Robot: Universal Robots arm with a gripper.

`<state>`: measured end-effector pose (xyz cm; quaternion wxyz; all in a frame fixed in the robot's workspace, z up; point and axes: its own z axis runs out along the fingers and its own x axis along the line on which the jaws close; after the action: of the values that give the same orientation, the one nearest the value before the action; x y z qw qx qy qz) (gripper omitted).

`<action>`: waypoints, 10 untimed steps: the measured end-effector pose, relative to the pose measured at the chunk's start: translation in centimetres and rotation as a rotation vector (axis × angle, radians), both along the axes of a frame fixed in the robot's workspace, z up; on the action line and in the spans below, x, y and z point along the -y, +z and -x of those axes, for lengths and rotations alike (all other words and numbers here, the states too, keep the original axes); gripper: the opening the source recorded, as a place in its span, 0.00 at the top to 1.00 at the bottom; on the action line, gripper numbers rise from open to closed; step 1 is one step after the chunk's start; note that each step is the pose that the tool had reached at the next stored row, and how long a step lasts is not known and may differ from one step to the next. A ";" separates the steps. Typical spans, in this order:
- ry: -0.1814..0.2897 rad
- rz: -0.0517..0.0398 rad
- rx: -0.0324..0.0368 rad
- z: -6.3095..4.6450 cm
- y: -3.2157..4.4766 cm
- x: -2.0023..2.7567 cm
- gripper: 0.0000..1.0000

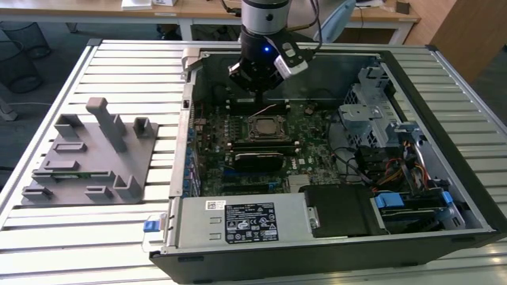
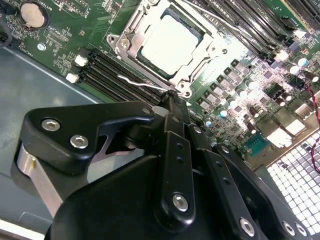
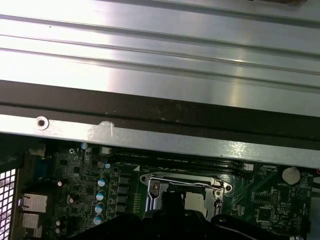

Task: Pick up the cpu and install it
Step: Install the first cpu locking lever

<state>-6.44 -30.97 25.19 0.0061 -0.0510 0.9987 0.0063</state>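
CPU seated in socket, gripper hovering just above it inside the open PC case.

The cpu (image 2: 172,42) lies flat in the motherboard socket (image 2: 125,42), pale silvery top plate up, metal load frame around its edges; in the exterior view it sits mid-board (image 1: 264,127), right below the gripper (image 1: 255,89). In the second wrist view the gripper (image 2: 172,102) has its fingers brought together to a narrow tip with nothing between them, near the socket's wire lever (image 2: 142,84). Handling judgement: the chip looks light, thin, rigid, with a smooth slippery lid and a fragile contact side, so hold it by opposite edges, kept level, never pressing on the underside. Writing: white label with dark print on the power supply (image 1: 252,222) and tiny white silkscreen on the motherboard (image 2: 60,30), both too small to read.
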 end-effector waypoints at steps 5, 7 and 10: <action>0.000 -0.0109 -0.0001 0.0 0.00 0.00 0.89; 0.000 -0.0458 -0.0001 0.0 0.00 0.02 0.89; 0.000 -0.0707 0.0001 0.0 -0.01 0.14 0.89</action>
<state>-6.43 -31.11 25.18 0.0079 -0.0508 0.9978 0.0416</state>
